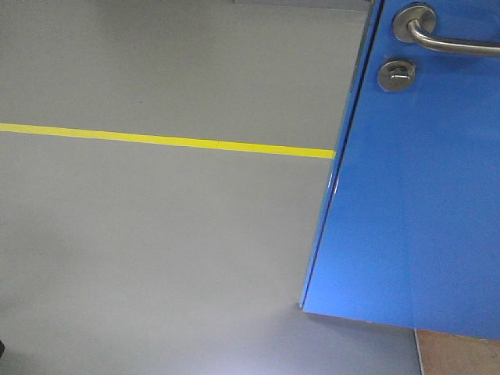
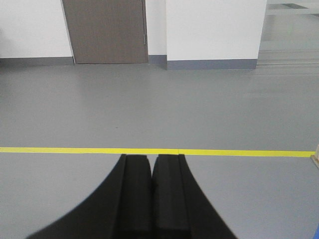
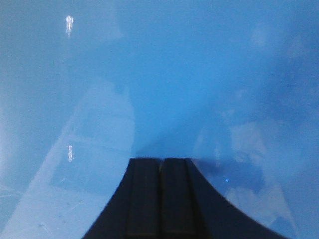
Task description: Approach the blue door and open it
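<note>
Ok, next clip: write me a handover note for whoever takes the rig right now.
Left pincer: shut, empty, pointing out over grey floor past the yellow line.
Right pincer: shut, empty, tips at the blue door; contact cannot be confirmed.
Door: in the front view the blue door stands ajar, its free edge swung out over the floor; lever handle and thumb-turn untouched.
Done: approach, door partly open.
Left: probably push it wider.

Industrial or lab hallway: grey floor (image 2: 149,109) with yellow tape line (image 2: 149,151) ahead of the left gripper (image 2: 151,164), white walls (image 2: 214,30), brown door (image 2: 104,30) beyond.
</note>
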{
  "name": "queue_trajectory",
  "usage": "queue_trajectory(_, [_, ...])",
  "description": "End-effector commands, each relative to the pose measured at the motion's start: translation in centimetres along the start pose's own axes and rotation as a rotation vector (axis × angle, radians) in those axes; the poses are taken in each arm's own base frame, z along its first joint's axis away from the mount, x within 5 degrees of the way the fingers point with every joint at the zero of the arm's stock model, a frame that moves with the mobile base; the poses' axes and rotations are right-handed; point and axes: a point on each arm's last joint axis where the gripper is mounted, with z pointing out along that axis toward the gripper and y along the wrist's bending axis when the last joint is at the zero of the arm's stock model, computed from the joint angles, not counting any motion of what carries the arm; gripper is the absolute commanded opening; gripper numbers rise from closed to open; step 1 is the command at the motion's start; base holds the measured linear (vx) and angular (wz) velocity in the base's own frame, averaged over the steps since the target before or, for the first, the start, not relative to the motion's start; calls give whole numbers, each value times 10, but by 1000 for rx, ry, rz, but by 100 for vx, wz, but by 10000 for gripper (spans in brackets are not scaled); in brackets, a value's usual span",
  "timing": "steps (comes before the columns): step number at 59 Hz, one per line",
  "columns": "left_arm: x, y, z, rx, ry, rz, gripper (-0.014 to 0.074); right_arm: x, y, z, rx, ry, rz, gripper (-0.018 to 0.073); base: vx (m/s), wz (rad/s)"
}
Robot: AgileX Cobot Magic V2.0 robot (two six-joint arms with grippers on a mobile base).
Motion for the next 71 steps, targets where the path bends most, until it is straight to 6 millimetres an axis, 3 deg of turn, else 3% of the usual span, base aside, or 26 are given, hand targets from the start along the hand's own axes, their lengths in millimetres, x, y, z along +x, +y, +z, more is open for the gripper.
queue_trajectory(1, [-17,0,-4,0,-121,-10,73,-3,23,-13,-68,-44,-14,11,0,0])
queue_trajectory(24, [-17,0,-4,0,-121,-10,73,-3,24,-15,-51,-62,-80,11,0,0])
queue_trajectory(39, [-17,0,-4,0,-121,-10,73,5,30,-45,135,5,-612,11,0,0])
queue_trajectory(47, [-17,0,-4,0,-121,-10,73,16,24,-82,274,61,-817,11,0,0])
queue_trajectory(53, [-17,0,-4,0,-121,-10,73,26,2,-112,344,42,-893,11,0,0])
queue_trajectory(71, [-17,0,-4,0,-121,-10,73,67,-118,-194,464,-55,-1165,11,0,0])
